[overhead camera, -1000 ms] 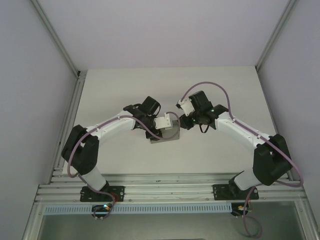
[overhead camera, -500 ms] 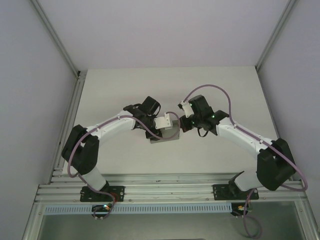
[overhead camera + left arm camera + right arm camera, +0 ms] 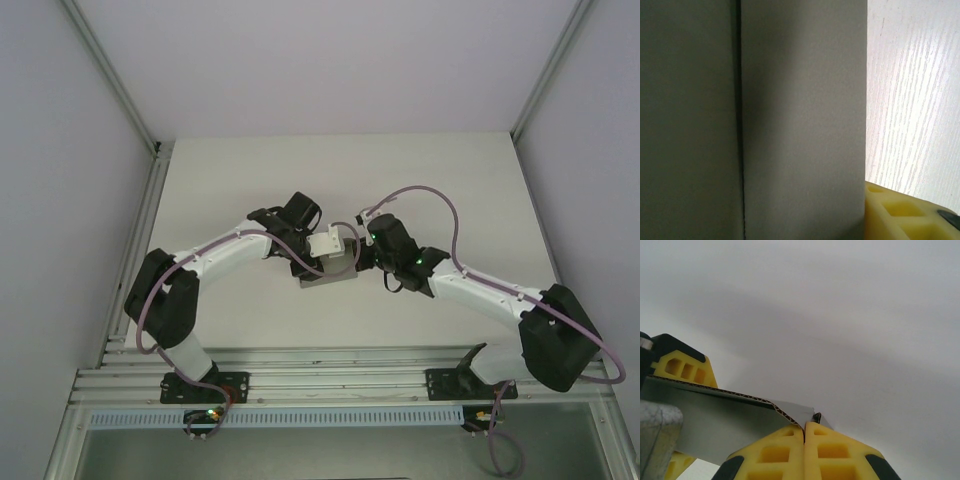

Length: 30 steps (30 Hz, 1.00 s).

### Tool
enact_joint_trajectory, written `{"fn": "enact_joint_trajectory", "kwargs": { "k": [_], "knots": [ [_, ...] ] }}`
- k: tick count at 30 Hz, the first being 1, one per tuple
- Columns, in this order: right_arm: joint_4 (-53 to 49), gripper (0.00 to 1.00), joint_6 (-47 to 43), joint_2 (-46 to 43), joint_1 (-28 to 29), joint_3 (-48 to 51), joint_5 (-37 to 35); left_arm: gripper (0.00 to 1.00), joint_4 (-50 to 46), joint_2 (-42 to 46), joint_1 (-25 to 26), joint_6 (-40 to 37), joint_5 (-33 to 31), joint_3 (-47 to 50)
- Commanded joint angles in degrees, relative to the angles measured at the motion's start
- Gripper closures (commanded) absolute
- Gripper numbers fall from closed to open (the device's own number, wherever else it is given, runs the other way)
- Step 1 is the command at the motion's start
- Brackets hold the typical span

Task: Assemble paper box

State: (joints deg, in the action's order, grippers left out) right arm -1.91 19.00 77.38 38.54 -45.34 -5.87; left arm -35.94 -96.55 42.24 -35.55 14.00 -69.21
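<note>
Top external view: the two arms reach inward and meet over the middle of the pale desk (image 3: 230,180). The paper box (image 3: 335,277) lies there as a small grey shape, partly covered by the wrists. The left pincer (image 3: 338,258) is on the box from the left. The right pincer (image 3: 360,256) comes in against the box's right edge, so the two pincers are just beside each other.

Left wrist view: plain grey card of the paper box (image 3: 800,120) takes up most of the picture, with a dark upright seam between two panels. One yellow finger (image 3: 900,215) of the left pincer sits at the lower right, touching the outer edge of the card. The wood-grained desk (image 3: 915,100) shows beyond it.

Right wrist view: the right pincer (image 3: 805,432) has its two yellow fingers pressed tight together, and their tips touch a corner of the card (image 3: 730,420), whose corrugated edge is plain to see. I cannot tell whether any card is nipped between those tips. To the left, the left pincer's yellow fingers (image 3: 682,367) stand partway apart, one above the panel and one below it, so that pincer has the box gripped between them.
</note>
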Motion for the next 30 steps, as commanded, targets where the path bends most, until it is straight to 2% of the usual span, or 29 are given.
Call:
{"fn": "enact_joint_trajectory", "kwargs": {
  "k": [1, 13, 19, 23, 30],
  "knots": [
    [-4.94, 1.0, -2.65, 0.76, 1.55, 4.8, 1.95, 0.49, -0.36, -1.43, 0.81, -0.16, 0.8, -1.18],
    [0.32, 1.0, -3.51, 0.35, 5.16, 11.23, -0.31, 0.46, 0.43, -1.03, 0.79, 1.1, 0.78, -2.42],
    [-0.97, 1.0, -3.88, 2.27, 5.31, 10.76, -1.69, 0.41, 0.29, -1.19, 0.82, 1.83, -0.35, -2.98],
    [-2.68, 1.0, -3.4, 4.0, 5.3, 9.3, -2.97, 0.33, 0.29, -0.18, 0.82, 2.12, -0.46, -3.47],
    [-3.95, 1.0, -1.84, 2.95, 5.75, 7.08, -4.47, 0.3, 1.0, 2.1, 0.82, 2.15, -0.99, -2.69]
  ]
}}
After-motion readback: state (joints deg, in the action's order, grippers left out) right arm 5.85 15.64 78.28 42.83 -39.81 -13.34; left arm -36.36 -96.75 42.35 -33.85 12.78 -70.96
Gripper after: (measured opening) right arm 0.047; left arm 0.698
